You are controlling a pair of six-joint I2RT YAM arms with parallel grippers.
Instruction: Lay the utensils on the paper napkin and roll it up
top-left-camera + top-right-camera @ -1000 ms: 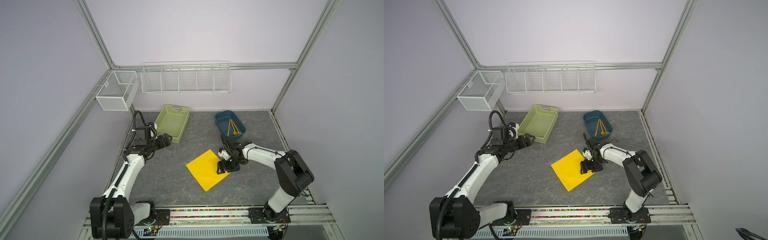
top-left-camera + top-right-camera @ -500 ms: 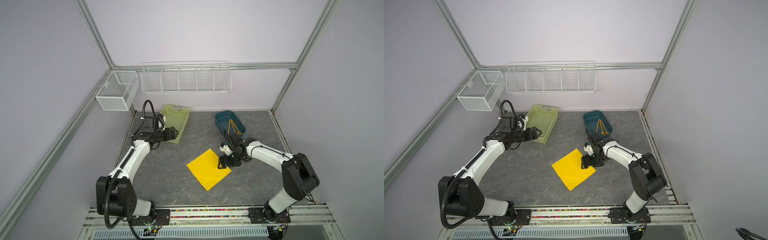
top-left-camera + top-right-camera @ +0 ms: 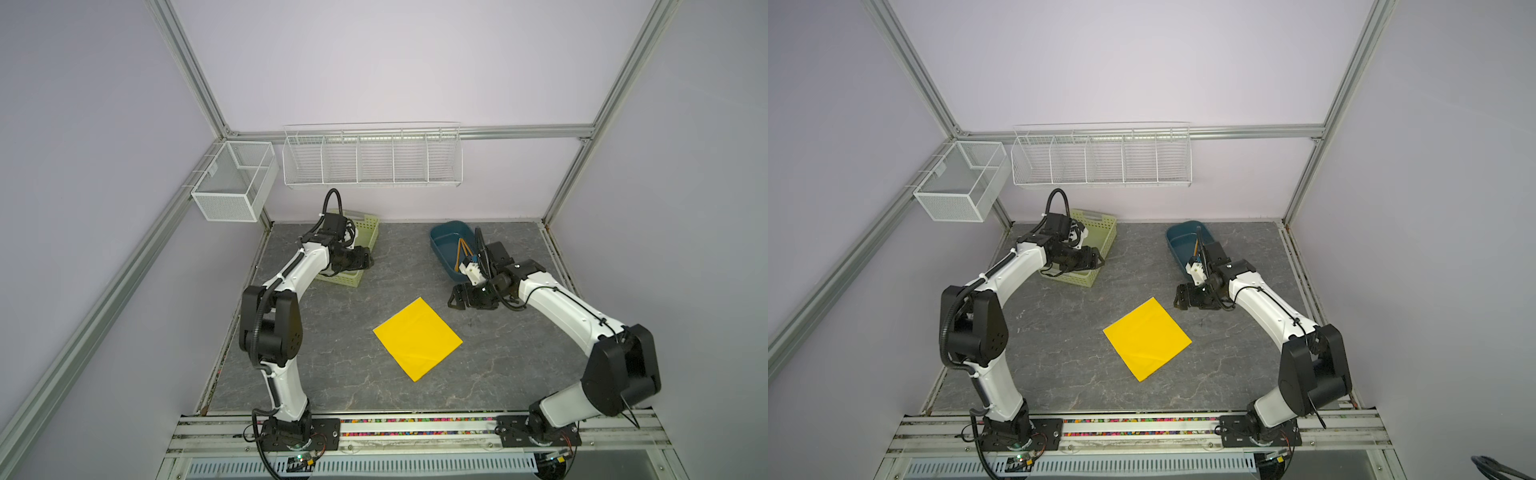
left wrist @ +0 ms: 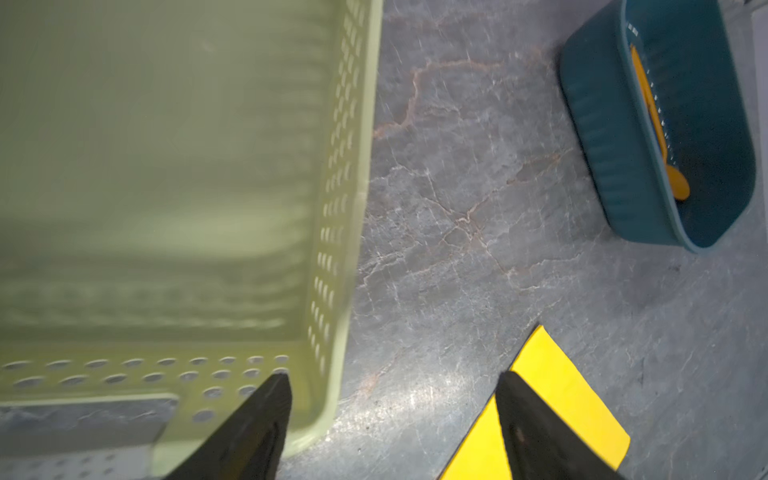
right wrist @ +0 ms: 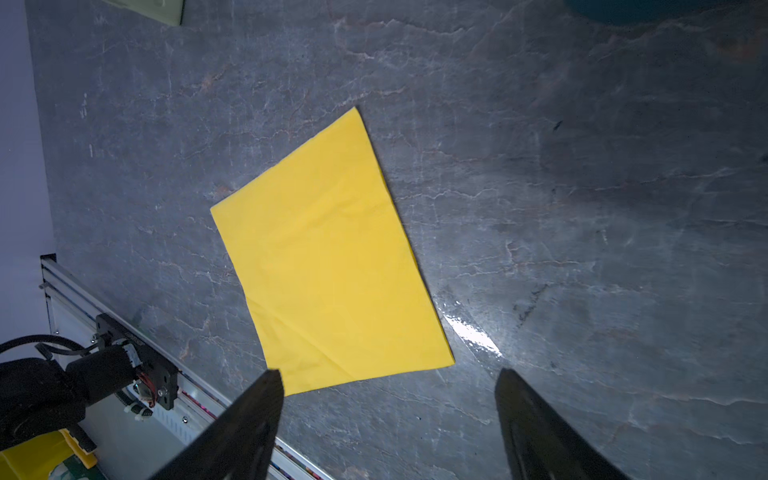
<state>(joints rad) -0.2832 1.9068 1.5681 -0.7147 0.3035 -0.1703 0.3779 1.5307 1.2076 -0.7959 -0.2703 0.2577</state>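
While the slim orange-brown utensils (image 3: 460,250) are kept in the blue plastic tub (image 3: 439,252), right of centre in both top views, the wide, empty right gripper (image 3: 454,298) should be lowered along one handle. The bright yellow paper napkin (image 3: 417,337) lies bare at lower centre. A second ago this gripper was over its edge. In the left wrist view the left gripper (image 4: 391,376) is shown wide, empty. In the right wrist view the paper napkin (image 5: 328,257) is seen flat.
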